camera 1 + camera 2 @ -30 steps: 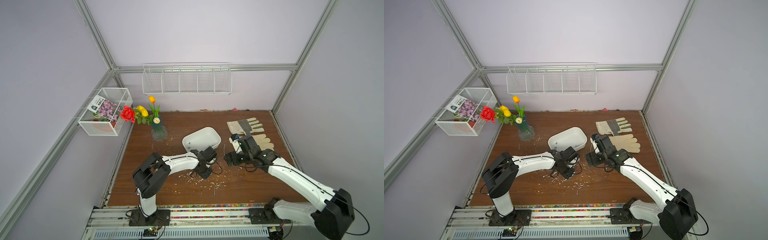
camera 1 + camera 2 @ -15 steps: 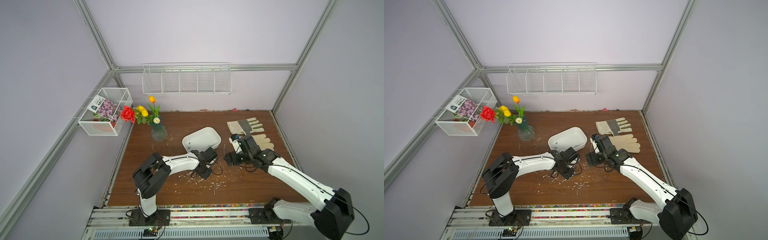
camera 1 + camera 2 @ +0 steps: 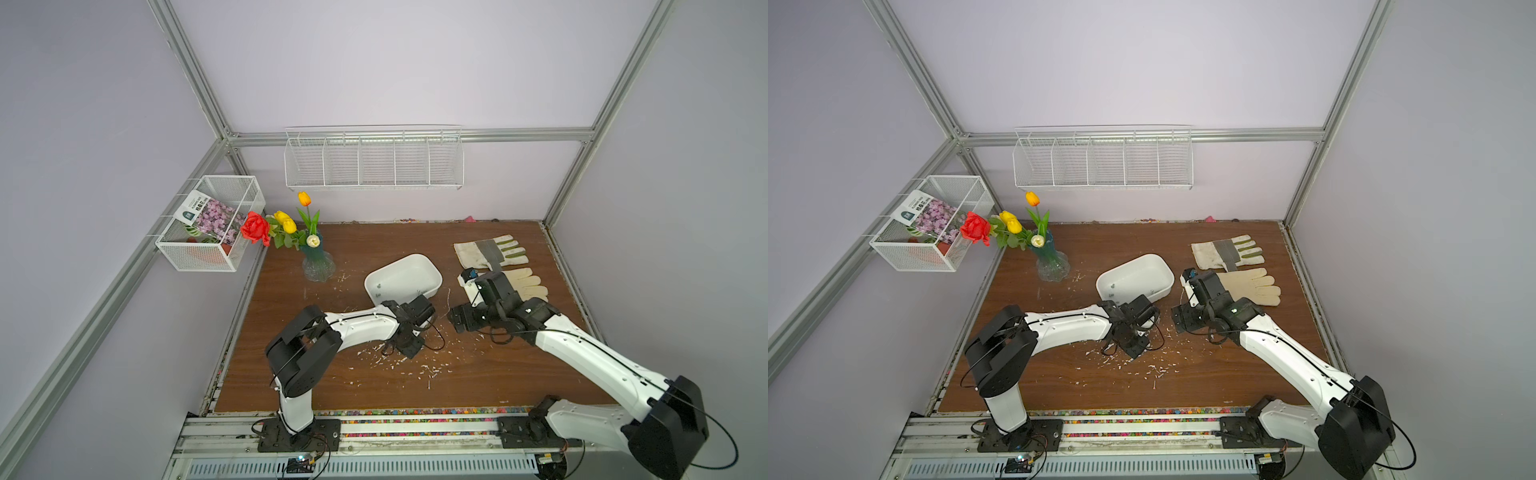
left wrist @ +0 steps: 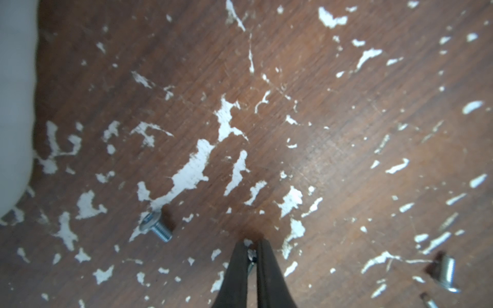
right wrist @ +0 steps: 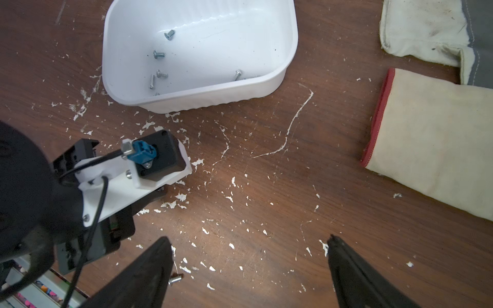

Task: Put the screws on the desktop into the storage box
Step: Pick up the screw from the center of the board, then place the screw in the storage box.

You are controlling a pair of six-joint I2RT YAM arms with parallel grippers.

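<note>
Dark-brown wood-grain desktop (image 3: pixel 365 245), flecked with white scratches, lies inside a pale-walled frame. On it stands the white storage box (image 3: pixel 411 274), open side up. The right wrist view shows at least five small silvery screws (image 5: pixel 158 54) lying inside the box, most near one end and one against the near wall.

More screws lie loose on the board in front of the box, on the robot's side. The left wrist view shows one on its side (image 4: pixel 154 226) and another near the picture's edge (image 4: pixel 446 272). A further one lies beside a finger of the right gripper (image 5: pixel 174 280).

The left gripper (image 4: pixel 252 244) points down at the board just in front of the box. Its fingers are pressed together on what looks like a single screw (image 4: pixel 251 255) pinched between the tips.

The right gripper (image 5: pixel 247 238) sits in front of the box too, toward the gloves. Its fingers are spread wide with only bare board between them.

Two work gloves lie beside the box on the right arm's side, one with a grey band (image 3: pixel 490 251) and one plain cream (image 3: pixel 525 282). On the box's other side stands a glass vase of flowers (image 3: pixel 318 266). Behind the box a wire rack (image 3: pixel 374 160) hangs on the back wall, and a wire basket (image 3: pixel 212 224) hangs past the vase.
</note>
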